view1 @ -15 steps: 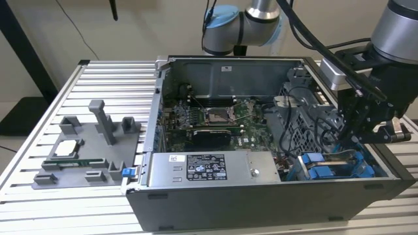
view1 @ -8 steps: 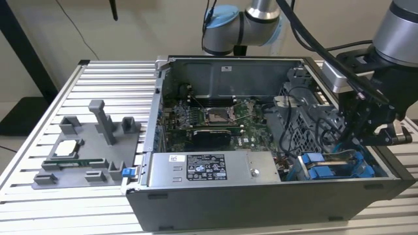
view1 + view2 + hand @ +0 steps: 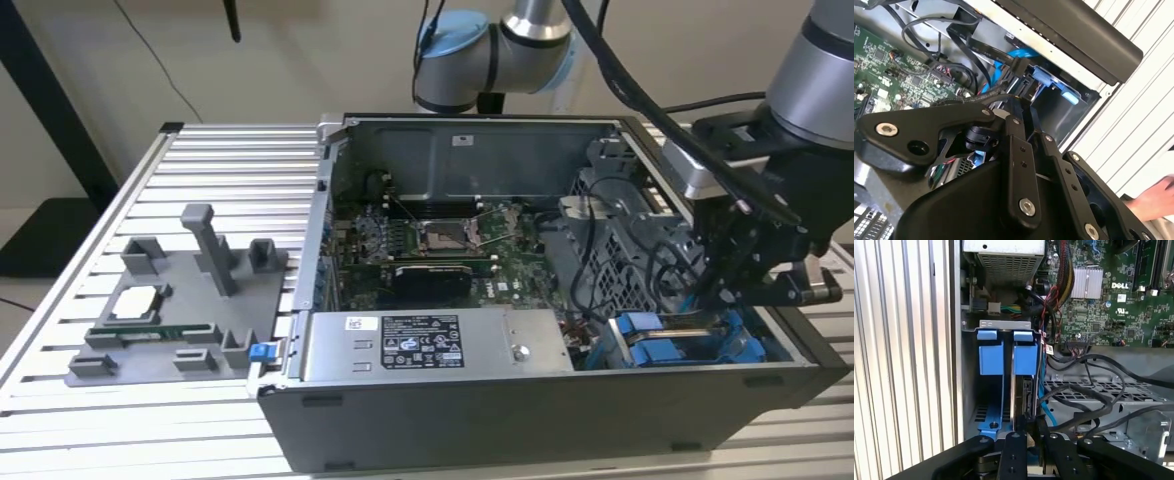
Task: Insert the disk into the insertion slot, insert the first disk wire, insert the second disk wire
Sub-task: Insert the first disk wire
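Observation:
The disk [image 3: 1027, 390] sits upright in the insertion slot [image 3: 1004, 324], in the right one of two blue carriers [image 3: 1024, 357], at the near corner of the open computer case [image 3: 534, 410] on the exterior view's right. My gripper [image 3: 727, 295] reaches down into that drive cage [image 3: 681, 345]. In both wrist views its fingers stand close together, and the gripper [image 3: 1029, 432] pinches a small black connector right at the disk's end. A blue disk wire [image 3: 1013, 54] runs to a black plug [image 3: 1021, 70] just past the gripper [image 3: 1026, 107]. Black wires [image 3: 1079, 400] loop beside it.
The motherboard [image 3: 441, 240] and silver power supply [image 3: 427, 345] fill the case. A grey fixture [image 3: 187, 300] with parts stands on the slatted table [image 3: 160, 420] at the exterior view's left. A hand [image 3: 1154, 200] shows over the table outside the case.

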